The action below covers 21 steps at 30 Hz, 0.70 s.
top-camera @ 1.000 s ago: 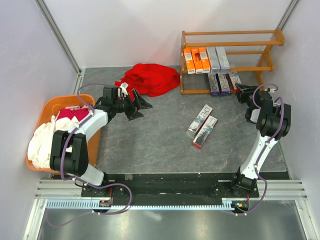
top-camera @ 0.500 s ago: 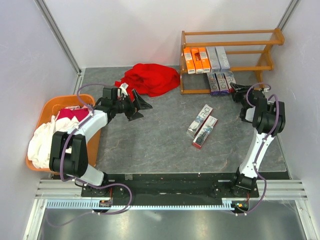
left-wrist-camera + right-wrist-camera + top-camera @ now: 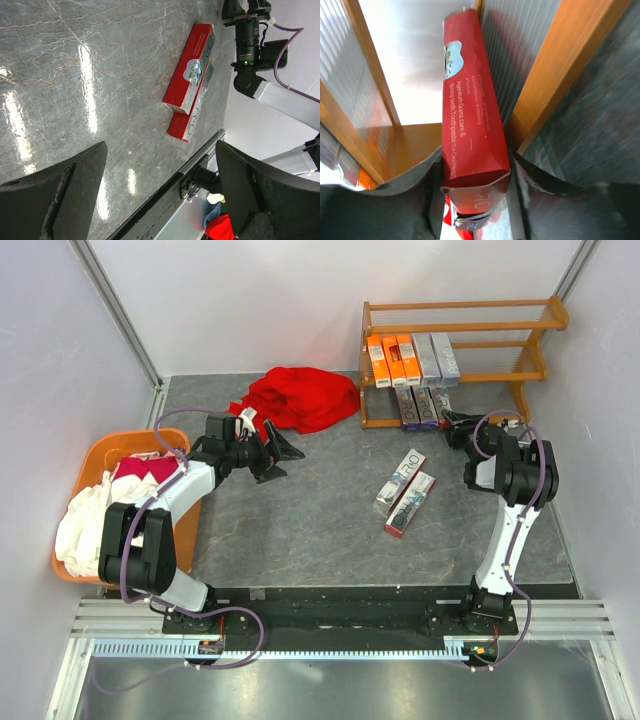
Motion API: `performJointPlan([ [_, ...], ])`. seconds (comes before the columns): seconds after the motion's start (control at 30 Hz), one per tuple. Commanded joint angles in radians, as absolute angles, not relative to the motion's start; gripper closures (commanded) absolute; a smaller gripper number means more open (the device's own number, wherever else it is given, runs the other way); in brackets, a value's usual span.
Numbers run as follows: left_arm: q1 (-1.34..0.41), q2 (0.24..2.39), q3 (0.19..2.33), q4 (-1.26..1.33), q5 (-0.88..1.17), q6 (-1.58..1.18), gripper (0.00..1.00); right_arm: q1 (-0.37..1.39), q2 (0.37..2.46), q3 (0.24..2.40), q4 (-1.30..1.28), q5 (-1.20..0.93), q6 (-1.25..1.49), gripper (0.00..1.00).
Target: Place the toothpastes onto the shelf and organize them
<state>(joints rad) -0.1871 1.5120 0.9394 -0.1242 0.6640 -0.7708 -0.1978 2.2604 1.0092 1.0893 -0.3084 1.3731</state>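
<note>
Toothpaste box (image 3: 470, 110), red, clamped at its near end between the right gripper's (image 3: 477, 172) fingers, long axis pointing straight ahead into the shelf's (image 3: 547, 75) bottom tier; left gripper (image 3: 161, 150) gapes wide and empty, well apart from the shelf

Bright even light; glare streaks on table (image 3: 90, 75); right-wrist edges blurred.

My right fingers (image 3: 395, 200) are covering the near end of the red box (image 3: 470, 110), and the tabletop (image 3: 605, 110) beside it is blurring out.
</note>
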Motion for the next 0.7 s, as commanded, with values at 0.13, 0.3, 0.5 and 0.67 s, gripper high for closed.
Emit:
performJointPlan([
  [0.13, -0.189, 1.467, 0.925, -0.1, 0.673, -0.742, 0.03, -0.167, 2.25, 0.954, 1.101, -0.339, 1.365, 0.23],
  [0.3, -0.196, 1.462, 0.927, -0.101, 0.658, -0.742, 0.03, -0.167, 2.217, 0.913, 1.056, -0.344, 1.33, 0.09],
  [0.5, -0.207, 1.454, 0.934, -0.109, 0.637, -0.729, 0.02, -0.167, 2.142, 0.85, 0.957, -0.336, 1.255, 0.02],
  [0.67, -0.238, 1.462, 0.954, -0.118, 0.604, -0.709, 0.01, -0.172, 2.06, 0.773, 0.959, -0.35, 1.232, 0.02],
])
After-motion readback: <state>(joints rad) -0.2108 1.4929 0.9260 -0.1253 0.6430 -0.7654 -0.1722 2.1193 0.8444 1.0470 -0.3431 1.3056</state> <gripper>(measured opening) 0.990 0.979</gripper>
